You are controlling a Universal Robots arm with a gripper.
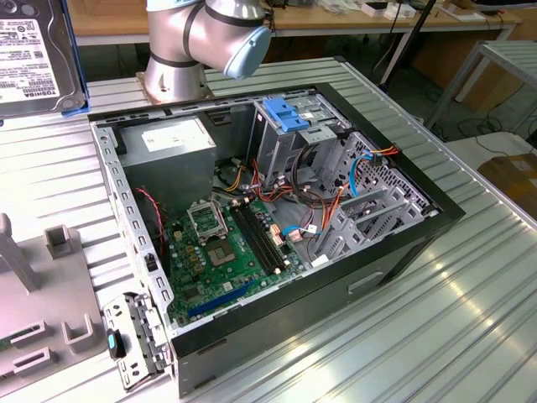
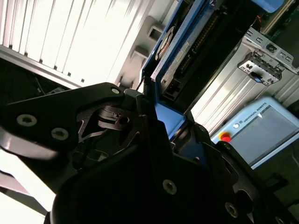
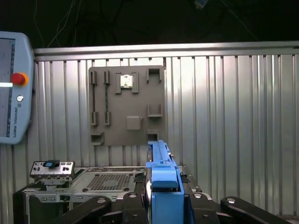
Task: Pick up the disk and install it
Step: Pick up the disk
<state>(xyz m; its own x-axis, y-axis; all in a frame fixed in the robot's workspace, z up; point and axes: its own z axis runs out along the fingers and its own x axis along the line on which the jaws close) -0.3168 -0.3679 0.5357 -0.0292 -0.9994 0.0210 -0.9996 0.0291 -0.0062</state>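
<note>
One disk (image 1: 38, 52) is held up high at the exterior view's left edge, above the ribbed table (image 1: 470, 277) and well apart from the open case (image 1: 277, 218). Its white label (image 1: 21, 67) faces the camera, and a blue frame (image 1: 75, 59) runs along its side. In the first wrist view the claw (image 3: 163, 207) is clenched on this frame from both sides. Behind it a grey board (image 3: 127, 106) lies on the table.
</note>
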